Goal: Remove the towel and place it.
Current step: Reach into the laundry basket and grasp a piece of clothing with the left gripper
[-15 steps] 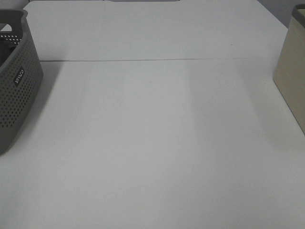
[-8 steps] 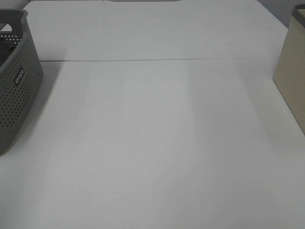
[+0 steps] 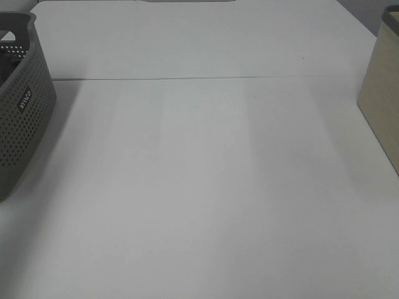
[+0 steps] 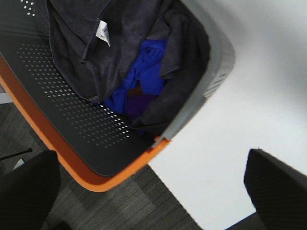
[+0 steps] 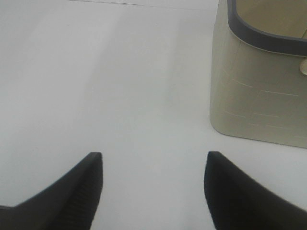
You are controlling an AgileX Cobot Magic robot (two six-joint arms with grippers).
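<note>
White tabletop (image 3: 206, 187) looks unchanged, only the left arm has moved, so removal hasn't started. Dark charcoal terry towel (image 4: 96, 52) lies bunched inside grey perforated plastic basket (image 3: 22, 124). Left gripper (image 4: 153, 187) hovers over basket, fingers spread, empty. Right gripper (image 5: 154, 178) is well away from basket, fingers apart, empty.

Table (image 3: 199, 187): plain white | basket (image 3: 25, 124): mid-grey, dotted all over with small holes, white lettering on a label | towel (image 4: 81, 48): dark charcoal, small white tag | cloth (image 4: 146, 72): bright blue | bin (image 5: 259, 91): pale beige, dark grey rim | floor (image 4: 134, 206): dark grey
</note>
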